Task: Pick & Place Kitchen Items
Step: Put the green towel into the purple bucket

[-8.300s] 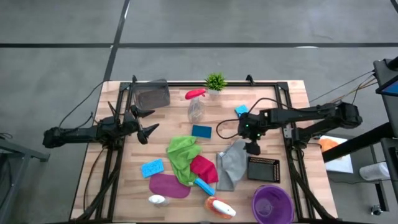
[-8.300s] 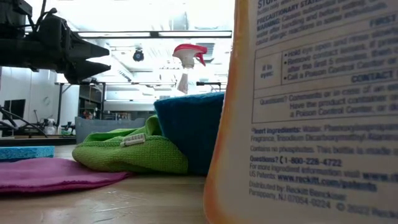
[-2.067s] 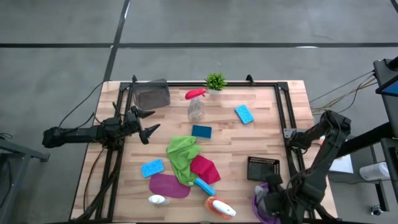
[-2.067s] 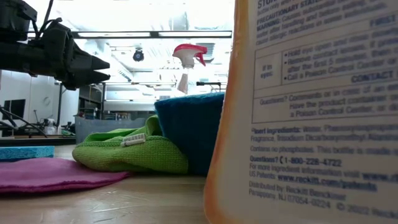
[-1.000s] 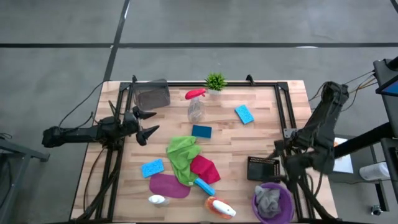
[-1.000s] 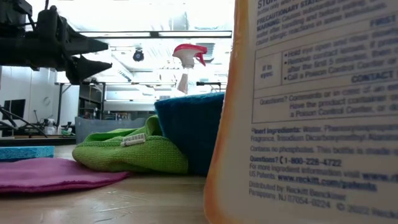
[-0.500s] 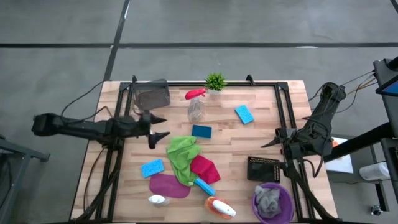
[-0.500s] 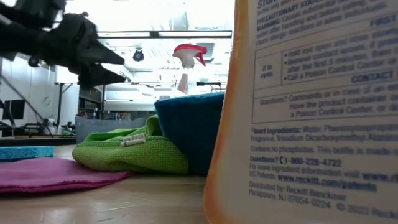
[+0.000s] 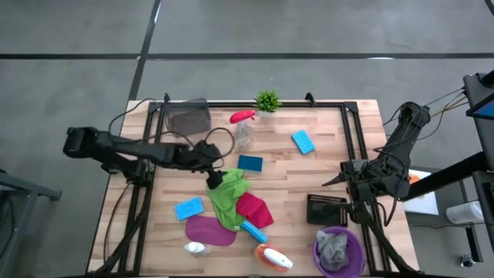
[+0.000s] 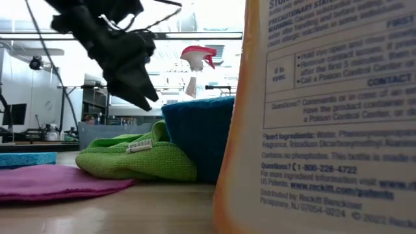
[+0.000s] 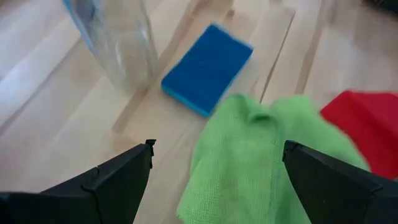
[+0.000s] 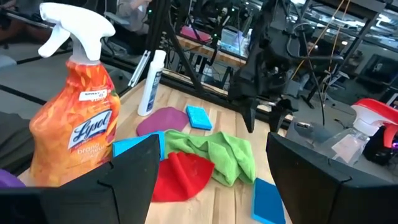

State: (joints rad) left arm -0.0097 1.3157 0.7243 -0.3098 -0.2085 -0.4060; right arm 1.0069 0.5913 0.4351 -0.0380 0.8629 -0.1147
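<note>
My left gripper [image 9: 216,180] is open and tipped down over the far-left part of the crumpled green cloth [image 9: 225,193]. In the left wrist view its fingers stand either side of the cloth [image 11: 249,155], and in the low view [image 10: 144,101] they are just above it. A dark blue sponge [image 9: 249,163] and a clear red-topped spray bottle [image 9: 243,131] are just beyond. A magenta cloth [image 9: 253,208] lies partly under the green one. My right gripper [image 9: 333,176] is open and empty at the right side, pointing left. A grey cloth [image 9: 336,249] lies in the purple bowl [image 9: 318,245].
Light blue sponges [image 9: 302,141] [image 9: 188,208], a purple cloth [image 9: 208,230], a white bottle [image 9: 196,248] and an orange bottle [image 9: 272,257] lie around. A black basket [image 9: 326,208] sits near the right gripper, with a grey bin [image 9: 189,118] at the far left and a potted plant [image 9: 267,101] at the far edge.
My left gripper has swung from the table's left edge toward the right, tipped downward, and come over the green cloth, staying open. My right gripper has drawn away from the purple bowl toward the far edge and turned to point left. The grey cloth has moved from the table into the purple bowl; the other cloths have not moved.
</note>
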